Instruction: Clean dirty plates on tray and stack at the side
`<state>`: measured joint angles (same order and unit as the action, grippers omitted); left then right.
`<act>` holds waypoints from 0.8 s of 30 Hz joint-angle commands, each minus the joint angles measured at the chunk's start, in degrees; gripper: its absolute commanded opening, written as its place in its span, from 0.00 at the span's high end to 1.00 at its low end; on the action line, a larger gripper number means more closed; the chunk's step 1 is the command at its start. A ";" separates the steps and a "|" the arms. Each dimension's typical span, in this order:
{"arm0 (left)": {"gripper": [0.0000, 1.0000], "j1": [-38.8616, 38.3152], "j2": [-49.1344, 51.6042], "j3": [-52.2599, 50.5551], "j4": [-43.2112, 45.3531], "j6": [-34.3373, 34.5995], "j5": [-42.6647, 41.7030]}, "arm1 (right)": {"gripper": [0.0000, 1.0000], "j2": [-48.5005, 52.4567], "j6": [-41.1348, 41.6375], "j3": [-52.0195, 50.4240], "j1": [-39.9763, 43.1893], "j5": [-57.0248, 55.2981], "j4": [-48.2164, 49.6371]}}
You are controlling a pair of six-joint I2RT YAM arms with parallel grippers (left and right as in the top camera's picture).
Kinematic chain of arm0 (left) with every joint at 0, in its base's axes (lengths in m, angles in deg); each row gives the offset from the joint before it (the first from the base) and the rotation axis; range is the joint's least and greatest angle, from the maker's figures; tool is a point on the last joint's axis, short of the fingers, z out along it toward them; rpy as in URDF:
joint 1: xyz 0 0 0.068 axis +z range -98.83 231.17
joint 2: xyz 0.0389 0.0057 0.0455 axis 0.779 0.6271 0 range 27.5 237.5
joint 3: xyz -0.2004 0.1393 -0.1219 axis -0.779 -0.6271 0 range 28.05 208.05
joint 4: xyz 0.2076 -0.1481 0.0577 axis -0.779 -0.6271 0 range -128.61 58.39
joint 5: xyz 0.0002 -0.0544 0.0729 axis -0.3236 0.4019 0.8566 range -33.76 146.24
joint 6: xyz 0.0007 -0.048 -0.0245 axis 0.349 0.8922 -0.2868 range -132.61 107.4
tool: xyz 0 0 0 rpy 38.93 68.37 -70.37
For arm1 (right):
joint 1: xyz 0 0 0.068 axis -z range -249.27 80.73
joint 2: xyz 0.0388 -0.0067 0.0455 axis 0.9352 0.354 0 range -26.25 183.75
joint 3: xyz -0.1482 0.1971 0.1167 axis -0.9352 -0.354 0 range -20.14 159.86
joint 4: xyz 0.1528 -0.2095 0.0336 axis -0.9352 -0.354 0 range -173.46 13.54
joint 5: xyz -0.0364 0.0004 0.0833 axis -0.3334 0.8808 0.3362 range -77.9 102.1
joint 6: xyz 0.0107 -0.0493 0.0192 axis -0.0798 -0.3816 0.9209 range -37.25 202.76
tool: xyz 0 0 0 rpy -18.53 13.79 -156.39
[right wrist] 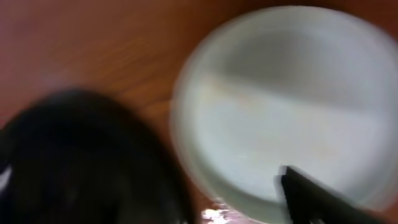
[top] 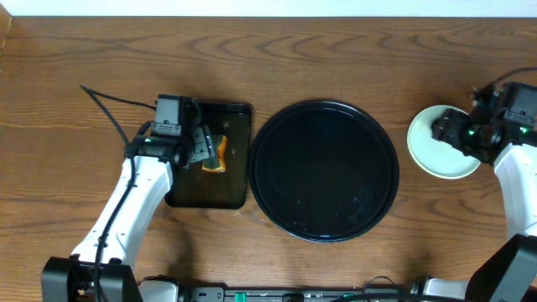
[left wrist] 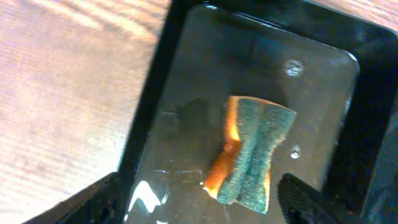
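Observation:
The round black tray [top: 277, 143] sits mid-table with no plates on it. A pale plate [top: 440, 161] lies on the wood to its right; it looks clean, and I cannot tell how many are stacked there. My right gripper [top: 447, 129] hovers over its right part. In the blurred right wrist view the plate [right wrist: 286, 106] fills the right side of the frame, and the jaws [right wrist: 230, 193] are apart with its rim between them. My left gripper [top: 200, 149] is open over a green-and-orange sponge [left wrist: 252, 152], with the fingers [left wrist: 199, 208] either side and not touching it.
The sponge [top: 216, 156] lies in a small black rectangular tray [top: 235, 126] left of the round tray; it shows glossy and wet in the left wrist view [left wrist: 186, 81]. A black cable [top: 109, 105] runs across the wood at the far left.

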<state>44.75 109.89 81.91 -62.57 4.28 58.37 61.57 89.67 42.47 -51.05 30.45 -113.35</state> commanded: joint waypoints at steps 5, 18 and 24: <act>0.16 0.61 -0.96 0.79 -12.04 -0.28 -2.14 | 0.01 0.07 -1.46 0.28 -5.18 0.24 -8.24; 0.16 0.57 -9.18 -2.01 -21.00 -0.72 -5.55 | 0.08 -9.97 2.89 -4.98 -12.61 -13.40 -17.40; 0.16 0.55 -25.49 -9.11 -16.37 -5.29 -5.84 | 0.01 -28.55 2.71 -15.06 -15.23 -14.53 -9.05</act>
<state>45.17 92.14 76.40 -80.49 2.86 53.16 41.76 92.78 31.52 -65.08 17.56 -124.49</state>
